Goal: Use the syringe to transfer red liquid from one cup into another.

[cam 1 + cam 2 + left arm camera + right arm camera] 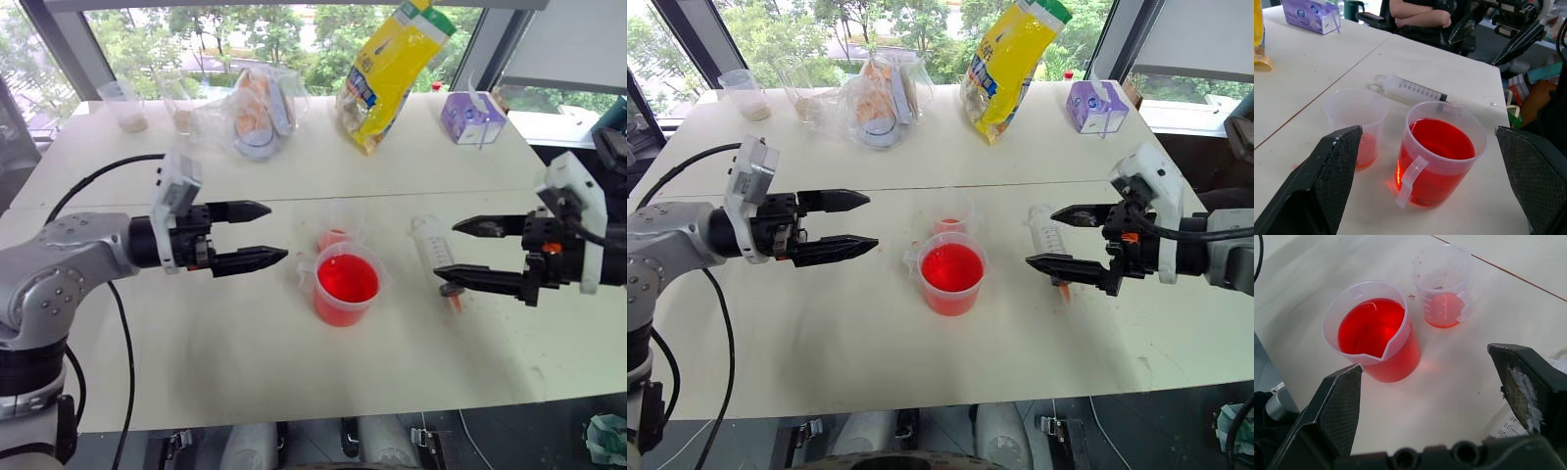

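Both grippers are being held wide open and empty above the white table [196, 372], the left gripper [257, 237] to one side of the cups and the right gripper [468, 252] to the other. The syringe [434, 253] is lying flat on the table just beside the big cup [345, 289], under the right gripper's fingers, with its orange tip pointing toward the robot. The small cup [1442, 284] is standing just behind the big one, holding only a shallow layer of red liquid [1440, 142].

The smooth, round, clear plastic barrel is likely to roll or slip if it is pinched off-centre. The big cup is filled well over halfway, so liquid is likely to be spilled if its thin wall is nudged.
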Robot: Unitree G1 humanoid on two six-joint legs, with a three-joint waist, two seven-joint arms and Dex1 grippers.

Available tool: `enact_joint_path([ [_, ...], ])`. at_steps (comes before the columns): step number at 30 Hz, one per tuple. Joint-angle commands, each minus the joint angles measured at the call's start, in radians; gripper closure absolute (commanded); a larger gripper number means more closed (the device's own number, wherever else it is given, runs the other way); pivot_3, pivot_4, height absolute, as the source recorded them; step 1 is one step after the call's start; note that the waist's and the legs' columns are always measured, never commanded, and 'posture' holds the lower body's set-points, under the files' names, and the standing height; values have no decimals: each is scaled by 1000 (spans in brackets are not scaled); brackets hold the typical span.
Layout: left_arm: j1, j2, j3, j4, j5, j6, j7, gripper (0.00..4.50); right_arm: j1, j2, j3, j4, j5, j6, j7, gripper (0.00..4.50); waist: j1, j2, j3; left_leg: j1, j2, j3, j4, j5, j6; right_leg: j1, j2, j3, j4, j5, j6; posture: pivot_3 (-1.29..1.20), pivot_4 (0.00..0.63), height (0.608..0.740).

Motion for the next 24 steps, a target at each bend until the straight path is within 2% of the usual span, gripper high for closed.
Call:
enact_joint_path([
  [1, -6, 10, 15, -15, -3, -24, -4, 0, -5, -20, -9, -1, -2, -23, -2, 37, 0, 0, 0, 0, 0, 0, 0, 0, 0, 0, 0, 0, 0, 0, 0, 0, 150, 740],
  [17, -15, -16, -18, -14, 8, -65, 1, 0, -23, -61, 22, 48, -12, -6, -2, 37, 0, 0, 0, 0, 0, 0, 0, 0, 0, 0, 0, 0, 0, 0, 0, 0, 150, 740],
  [20, -23, -21, -24, -4, 12, -71, 1, 0, -47, -86, 73, 65, -12, 43, -22, 37, 0, 0, 0, 0, 0, 0, 0, 0, 0, 0, 0, 0, 0, 0, 0, 0, 150, 740],
  [24, -26, -26, -25, -6, 11, -72, 3, 0, -117, -68, 139, 113, -8, 90, -60, 37, -2, 0, 0, 0, 0, 0, 0, 0, 0, 0, 0, 0, 0, 0, 0, 0, 150, 740],
])
